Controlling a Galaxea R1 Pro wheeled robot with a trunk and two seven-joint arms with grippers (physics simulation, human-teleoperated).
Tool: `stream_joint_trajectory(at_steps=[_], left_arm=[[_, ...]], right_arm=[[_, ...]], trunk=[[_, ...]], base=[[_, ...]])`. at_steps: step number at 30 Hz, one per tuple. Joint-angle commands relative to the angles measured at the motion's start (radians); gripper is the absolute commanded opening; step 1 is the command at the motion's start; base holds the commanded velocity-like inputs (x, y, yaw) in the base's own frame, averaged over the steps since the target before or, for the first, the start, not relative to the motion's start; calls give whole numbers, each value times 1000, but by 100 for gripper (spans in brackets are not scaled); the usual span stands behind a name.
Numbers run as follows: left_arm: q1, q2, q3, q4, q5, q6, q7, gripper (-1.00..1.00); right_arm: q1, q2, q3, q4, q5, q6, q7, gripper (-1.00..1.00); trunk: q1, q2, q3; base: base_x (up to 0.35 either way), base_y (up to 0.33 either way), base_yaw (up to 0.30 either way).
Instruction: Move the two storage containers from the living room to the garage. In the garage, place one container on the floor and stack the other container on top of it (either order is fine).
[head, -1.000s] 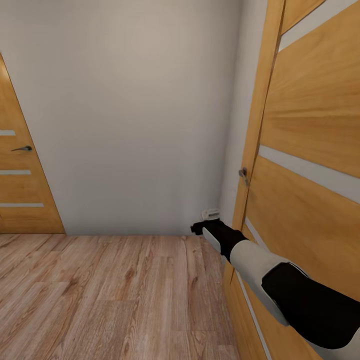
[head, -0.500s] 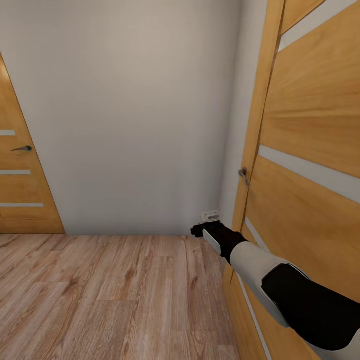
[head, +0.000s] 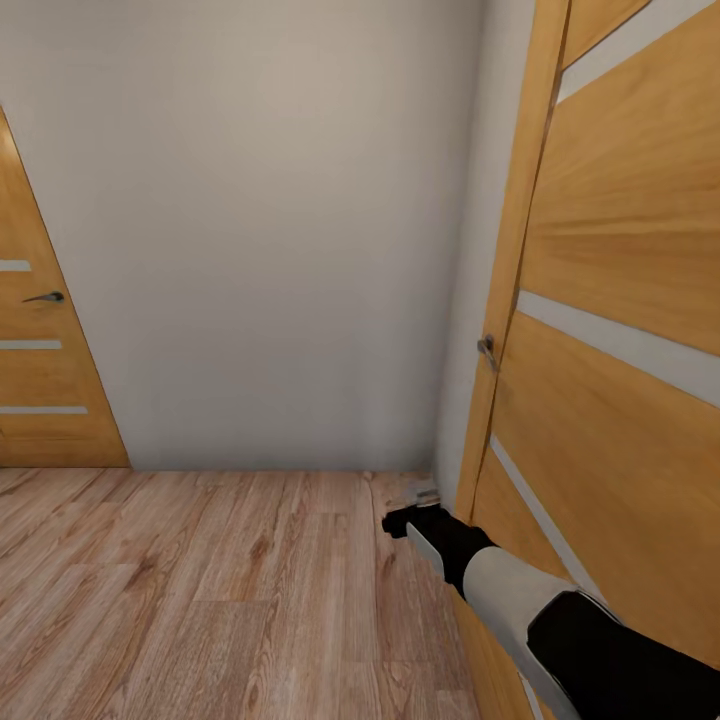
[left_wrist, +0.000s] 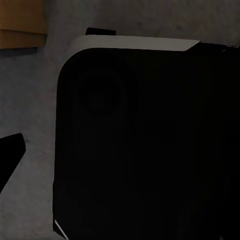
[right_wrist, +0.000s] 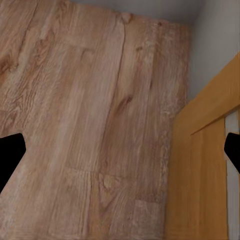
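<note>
The robot is in a room with a light wood-plank floor (head: 200, 580) and a white wall (head: 260, 220). Its right arm (head: 500, 580) reaches out low in the lower right of the head view, right beside a big oak door (head: 620, 300) that fills the right side of the frame. The right gripper (head: 425, 497) is at the far end of that arm, close to the bottom edge of the door and near the corner of the wall. In the right wrist view the two dark fingertips (right_wrist: 10, 157) sit at the far edges with lots of bare floor between them, so the right gripper is wide apart and holding nothing. The left wrist view is very dark and shows a big black rounded part (left_wrist: 140, 140) of the robot, with one dark fingertip (left_wrist: 9, 150) at the left edge; I cannot tell if the left gripper is spread or closed. What could go wrong: the arm is so close to the door that it could bump or scrape it if the robot turns or rolls forward. It could also push the door the wrong way and block its own path. Another oak door (head: 45, 340) with a handle (head: 45, 297) stands at the left edge. The two orange-red boxes are not near either gripper here, so I cannot say where they lie.
</note>
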Motion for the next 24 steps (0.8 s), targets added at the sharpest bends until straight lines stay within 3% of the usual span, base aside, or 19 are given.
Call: stream_joint_trajectory(at_steps=[1, 24], left_arm=[[0, 0, 0, -1, 10, 0, 1, 100], [0, 1, 0, -1, 10, 0, 2, 100]], right_arm=[[12, 0, 7, -2, -7, 3, -6, 100], [222, 0, 10, 1, 30, -28, -6, 100]], trunk=[[0, -1, -1], [0, -1, -1]], base=[[0, 0, 0], [0, 0, 0]])
